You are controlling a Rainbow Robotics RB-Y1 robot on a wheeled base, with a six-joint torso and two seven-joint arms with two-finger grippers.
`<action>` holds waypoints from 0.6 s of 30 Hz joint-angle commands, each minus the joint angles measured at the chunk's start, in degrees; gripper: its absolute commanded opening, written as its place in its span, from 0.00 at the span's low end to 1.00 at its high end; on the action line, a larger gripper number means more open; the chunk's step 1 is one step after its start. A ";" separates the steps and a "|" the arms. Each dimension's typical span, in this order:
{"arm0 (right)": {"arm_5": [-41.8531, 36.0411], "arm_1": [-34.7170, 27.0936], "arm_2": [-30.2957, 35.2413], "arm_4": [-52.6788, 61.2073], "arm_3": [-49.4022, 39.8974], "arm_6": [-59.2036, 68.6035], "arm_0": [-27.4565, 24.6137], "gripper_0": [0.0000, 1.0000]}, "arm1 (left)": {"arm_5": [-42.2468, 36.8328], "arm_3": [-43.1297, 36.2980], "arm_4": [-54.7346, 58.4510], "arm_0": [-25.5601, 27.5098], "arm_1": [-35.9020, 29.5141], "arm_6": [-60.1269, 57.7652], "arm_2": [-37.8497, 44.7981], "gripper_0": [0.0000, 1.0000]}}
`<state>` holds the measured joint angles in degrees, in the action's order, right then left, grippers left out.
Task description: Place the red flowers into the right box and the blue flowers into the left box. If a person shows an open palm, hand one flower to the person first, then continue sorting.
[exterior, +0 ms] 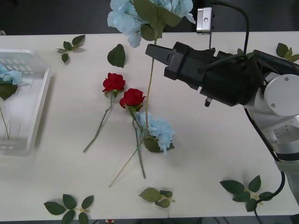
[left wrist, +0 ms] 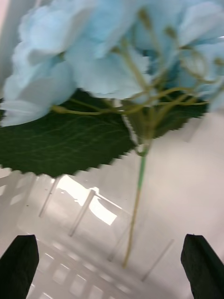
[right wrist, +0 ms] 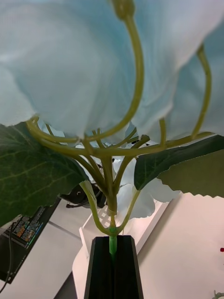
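1. Front view, far left: the left box (exterior: 37,109) already holds one blue flower (exterior: 7,77), so I judge one blue flower sorted.
2. My left gripper (left wrist: 112,261) hovers over that box with its fingers (left wrist: 18,266) spread wide and nothing between them; the placed hydrangea lies just ahead of it.
3. Mid-table, two red flowers (exterior: 113,82) lie side by side, and another blue flower (exterior: 159,130) rests near them, its stem crossing the nearer rose's stem. All three are left to sort.
4. Right of centre, my right gripper (right wrist: 113,254) is clamped on the stem of a raised blue hydrangea (exterior: 140,14), lifted clear of the table (exterior: 210,154). I judge it is bound for the left box.
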<state>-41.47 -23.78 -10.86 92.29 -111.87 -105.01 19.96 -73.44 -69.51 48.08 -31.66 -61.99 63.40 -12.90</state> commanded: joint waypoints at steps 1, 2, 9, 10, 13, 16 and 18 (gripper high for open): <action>1.22 -3.47 0.75 3.69 -1.06 1.56 2.72 0.00 | -2.94 -10.03 6.32 2.92 -1.38 7.44 8.86 0.89; 1.40 -3.56 0.75 3.78 -1.06 1.65 2.89 0.00 | -3.46 -11.96 9.14 3.63 -1.30 9.46 9.91 0.89; 2.10 -3.73 0.22 3.69 -0.98 2.00 3.60 0.00 | -3.29 -20.49 25.66 4.42 2.40 24.05 11.23 0.89; 2.54 -3.56 0.05 3.69 -0.98 2.00 3.68 0.00 | -3.29 -20.75 28.30 4.33 3.36 26.78 11.23 0.89; 5.26 -3.38 -1.27 3.69 -0.98 1.65 4.12 0.00 | -3.20 -20.05 37.70 4.24 5.91 35.12 11.23 0.89; 9.75 -2.77 -3.73 3.69 -0.98 1.39 4.48 0.00 | -3.20 -18.64 46.49 3.80 8.90 45.76 11.05 0.89; 11.85 -2.33 -4.87 3.69 -0.98 1.30 4.74 0.00 | -3.20 -18.03 50.45 3.54 10.57 50.07 10.70 0.89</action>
<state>-31.70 -26.10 -13.35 95.35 -111.86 -104.71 21.92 -76.57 -88.33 94.49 -27.30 -54.29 101.89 -2.68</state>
